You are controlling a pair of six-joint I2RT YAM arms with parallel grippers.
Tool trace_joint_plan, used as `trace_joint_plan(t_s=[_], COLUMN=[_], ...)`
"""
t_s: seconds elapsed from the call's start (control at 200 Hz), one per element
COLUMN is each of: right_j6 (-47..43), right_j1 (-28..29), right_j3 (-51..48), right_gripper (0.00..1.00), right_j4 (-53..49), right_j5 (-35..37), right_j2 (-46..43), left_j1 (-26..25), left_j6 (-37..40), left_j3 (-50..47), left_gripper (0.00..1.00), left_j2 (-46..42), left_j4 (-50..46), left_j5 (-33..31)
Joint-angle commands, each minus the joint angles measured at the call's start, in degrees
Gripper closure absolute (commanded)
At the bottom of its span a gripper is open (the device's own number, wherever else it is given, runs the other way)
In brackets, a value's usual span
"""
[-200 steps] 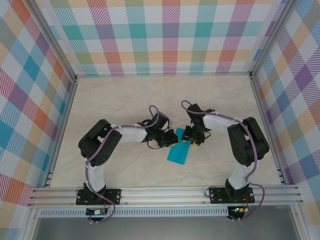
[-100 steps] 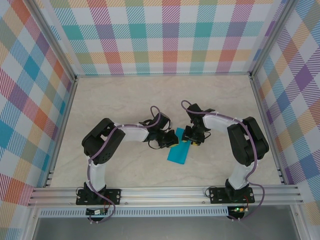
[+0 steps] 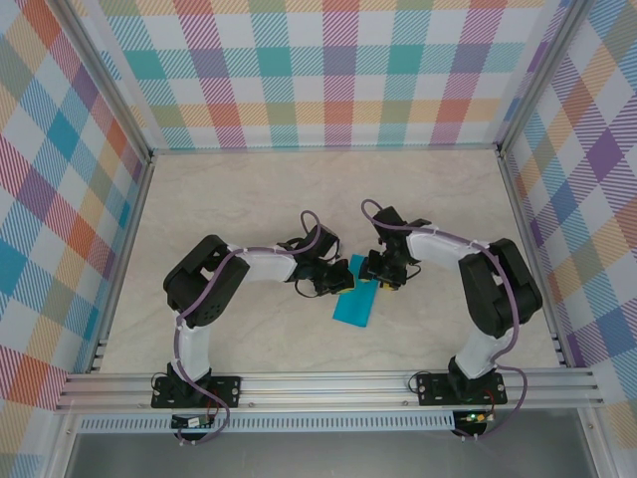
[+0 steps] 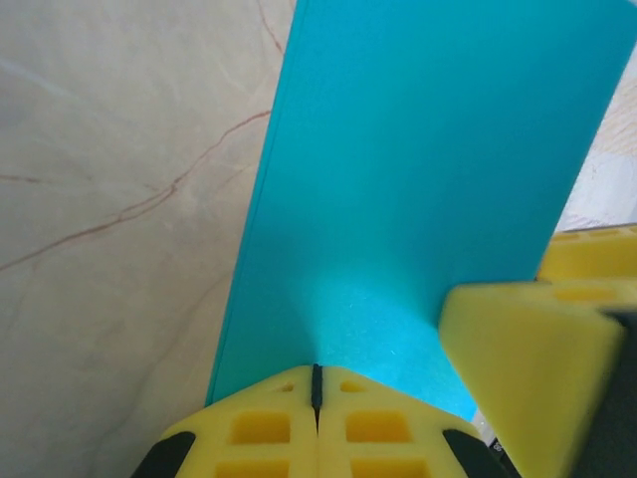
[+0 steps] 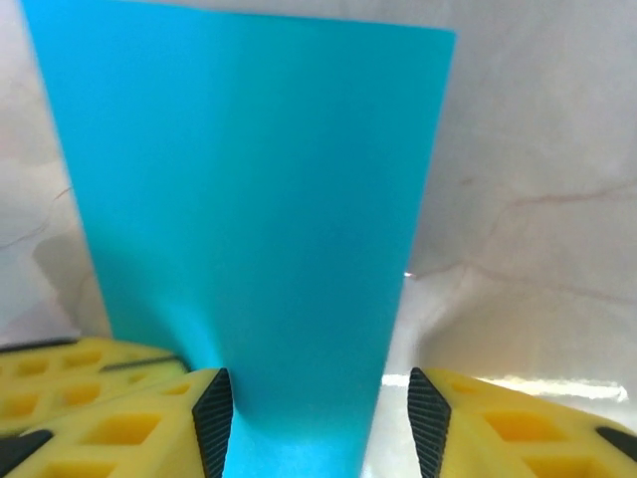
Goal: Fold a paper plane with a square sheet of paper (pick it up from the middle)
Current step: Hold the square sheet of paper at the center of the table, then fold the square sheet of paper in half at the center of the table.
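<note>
a pale marble-patterned table point(image 3: 239, 199) with thin reddish veins carries a teal-blue sheet of paper point(image 3: 356, 305), folded into a narrow strip. it lies about the middle, a little toward the near edge, angled from near-left to far-right.

Square sheet of paper point(image 4: 428, 179): plain teal-blue
Left claw point(image 4: 317, 383): yellow
Right claw point(image 5: 318, 418): yellow — black inner edges
Worktop point(image 3: 249, 199): cream marble, reddish veins
Walls point(image 3: 338, 70): pastel plaid

Teal paper point(image 3: 355, 305) at frame centre on marble table point(image 3: 249, 189); left gripper point(image 3: 332, 283), right gripper point(image 3: 384, 280) both at its upper end.
</note>
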Motion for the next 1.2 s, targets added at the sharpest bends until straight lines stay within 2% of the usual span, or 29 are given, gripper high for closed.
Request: trace_joint_plan(t_s=[0.0,0.11,0.2,0.245,0.315,0.375,0.54,0.85,1.195], right_j6=[1.6,2.6,2.1,1.9,2.6,3.4,4.0,3.0,3.4], right_j1=[0.5,0.5,0.5,0.5,0.6,0.7,1.3,1.6,1.2], right_j3=[0.2,-0.8,-2.8,-3.4,-3.8,-4.2,-4.8,-7.0,-9.6], right_gripper=[0.44,0.42,0.49,0.56,0.76,0.87,1.00,1.00,1.00], right_j4=[-1.6,-2.5,1.2,3.6,6.0,7.5,10.9,12.9,12.8], right_j5=[1.8,4.9,1.1,-2.0,-5.7,-7.3,-8.3,-8.3,-5.2], right_j2=[-8.8,-15.2,-17.5,-17.3,-15.5,-13.8,-9.4,-3.8,-3.0], left_j1=[0.0,-0.1,-0.3,-0.4,-0.4,-0.4,-0.4,-0.4,-0.4], left_j6=[1.1,1.3,1.5,1.5,1.4,1.5,1.9,4.3,4.8], left_j3=[-3.6,-4.1,-4.0,-4.1,-4.1,-4.1,-4.0,-1.9,-1.4], left_gripper=[1.00,1.00,1.00,1.00,1.00,1.00,1.00,1.00,1.00], left_j2=[2.9,3.5,4.3,4.7,5.0,5.2,6.1,7.7,8.2], left_j4=[-6.5,-6.0,-6.1,-6.1,-6.1,-6.4,-6.5,-8.4,-10.2], left_j5=[-4.9,-5.4,-5.7,-5.8,-6.1,-6.4,-6.5,-6.3,-7.0])
